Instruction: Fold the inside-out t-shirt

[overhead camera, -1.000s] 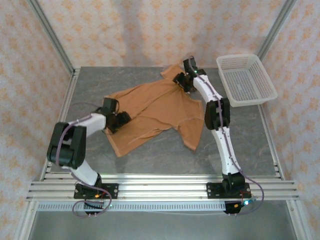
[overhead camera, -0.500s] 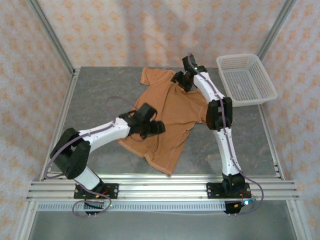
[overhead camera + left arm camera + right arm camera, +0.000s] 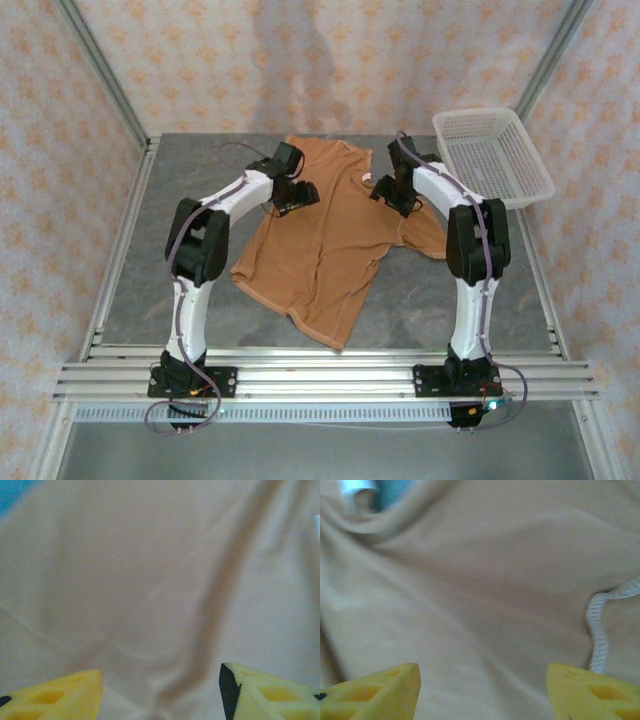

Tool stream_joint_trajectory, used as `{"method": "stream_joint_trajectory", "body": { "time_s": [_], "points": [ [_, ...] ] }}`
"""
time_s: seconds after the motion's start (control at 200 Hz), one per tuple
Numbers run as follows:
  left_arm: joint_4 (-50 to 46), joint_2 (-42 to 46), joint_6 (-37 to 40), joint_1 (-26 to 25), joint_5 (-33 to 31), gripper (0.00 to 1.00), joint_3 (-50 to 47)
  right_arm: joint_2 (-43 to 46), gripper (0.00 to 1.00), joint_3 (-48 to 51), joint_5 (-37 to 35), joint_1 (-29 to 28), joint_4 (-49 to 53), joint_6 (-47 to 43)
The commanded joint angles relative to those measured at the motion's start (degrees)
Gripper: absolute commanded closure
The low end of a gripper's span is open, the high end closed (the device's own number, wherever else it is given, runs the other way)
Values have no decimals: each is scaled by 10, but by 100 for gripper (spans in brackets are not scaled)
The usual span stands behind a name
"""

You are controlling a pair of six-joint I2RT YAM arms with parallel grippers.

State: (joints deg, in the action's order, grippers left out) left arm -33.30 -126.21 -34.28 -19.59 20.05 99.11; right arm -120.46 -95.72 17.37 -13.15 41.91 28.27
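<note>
Our left gripper [image 3: 297, 194] and right gripper [image 3: 387, 193] are standing with jaws apart, gripping nothing, over the shoulders of the inside-out t-shirt [image 3: 330, 245], which is spreading flat beneath them toward our bases. Frame edges are cutting off our fingertips [image 3: 55, 695]; a blurred white seam [image 3: 595, 635] is curling beside the right gripper's finger.

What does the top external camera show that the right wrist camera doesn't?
Top external: the outline of the tan cloth t-shirt, the grey table, a white plastic mesh basket, the left arm and right arm. Right wrist: a white seam's stitches up close, yellow fingertips standing apart. Both: the t-shirt under the open right gripper.
</note>
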Motion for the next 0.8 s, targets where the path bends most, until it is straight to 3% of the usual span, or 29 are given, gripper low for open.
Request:
{"method": "stream_joint_trajectory", "body": {
  "time_s": [0.0, 0.19, 0.41, 0.485, 0.56, 0.651, 0.796],
  "points": [
    [-32, 9, 23, 12, 9, 35, -34, -49, 33, -18, -16, 16, -26, 3],
    [39, 78, 17, 23, -2, 36, -241, -180, 33, -172, -16, 22, 21, 1],
    [190, 225, -81, 10, 24, 36, -547, -397, 33, -573, -23, 23, 181, -8],
    [216, 272, -119, -15, 31, 35, -596, -413, 33, -622, 2, 23, 185, -7],
    [194, 314, -126, -33, 23, 34, -585, -376, 33, -575, 8, 23, 162, -6],
    [110, 339, -78, -29, -14, 31, -497, -318, 33, -502, -8, 24, 141, -10],
    [-9, 249, 7, 12, -60, 31, -261, -253, 33, -443, 15, 19, 115, -9]
  ]
}}
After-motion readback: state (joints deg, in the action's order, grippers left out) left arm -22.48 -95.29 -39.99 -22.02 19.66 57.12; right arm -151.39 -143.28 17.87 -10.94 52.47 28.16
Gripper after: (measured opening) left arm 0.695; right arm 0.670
